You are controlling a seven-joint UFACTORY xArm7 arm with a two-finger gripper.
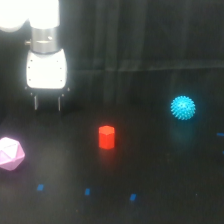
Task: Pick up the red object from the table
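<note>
While the white-bodied claw point(47, 102) hangs at the upper part of the exterior view's left, its two thin dark fingers point(36, 101) point straight down and stand apart, with nothing between them.

Item one: small bright red-orange block point(106, 137), a short faceted prism, standing upright on the black matte table point(165, 175) near the middle of the frame. It lies below the claw in the picture and toward the exterior view's right of it, well apart from the fingertips and touching nothing else.

Item two: pale pink faceted polyhedron point(10, 153), resting on the table at the exterior view's left edge, below the claw and apart from the block.

Item three: cyan spiky ball point(183, 107), on the table toward the exterior view's right, well apart from the block and farther still from the claw.

Item four: small blue marks point(87, 191), scattered along the table's lower area.

Backdrop: dark curtain point(125, 35) behind the table.
</note>
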